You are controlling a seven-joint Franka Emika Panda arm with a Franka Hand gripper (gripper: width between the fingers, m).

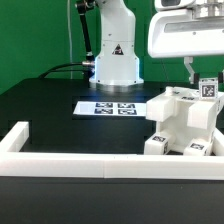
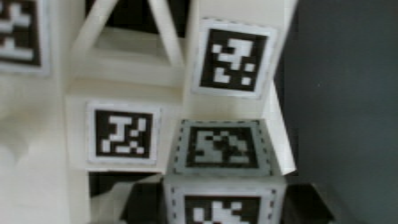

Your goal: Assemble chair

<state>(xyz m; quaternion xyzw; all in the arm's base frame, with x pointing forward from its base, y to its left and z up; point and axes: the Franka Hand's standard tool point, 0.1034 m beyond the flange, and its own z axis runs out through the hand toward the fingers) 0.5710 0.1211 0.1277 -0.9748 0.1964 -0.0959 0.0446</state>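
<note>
– Rail (image 1: 100,165) sits nearest, along the bench (image 1: 50,110) front. See why the chair (image 1: 180,122) stands just behind it?
– As a brace, I'd judge: you can press parts home without the thing sliding. It's at the exterior view's right, near the marker board (image 1: 112,107).
– And the end effector (image 1: 197,80)?
– It hangs from above, jaws drawn together, seemingly clamped on a small tagged block at the chair's top; the contact is blurred. That hold suits a straight downward push.
– Orientation?
– Long axis upright. Its blocks sit in two pairs, one above the other, tagged faces toward the camera.
</note>
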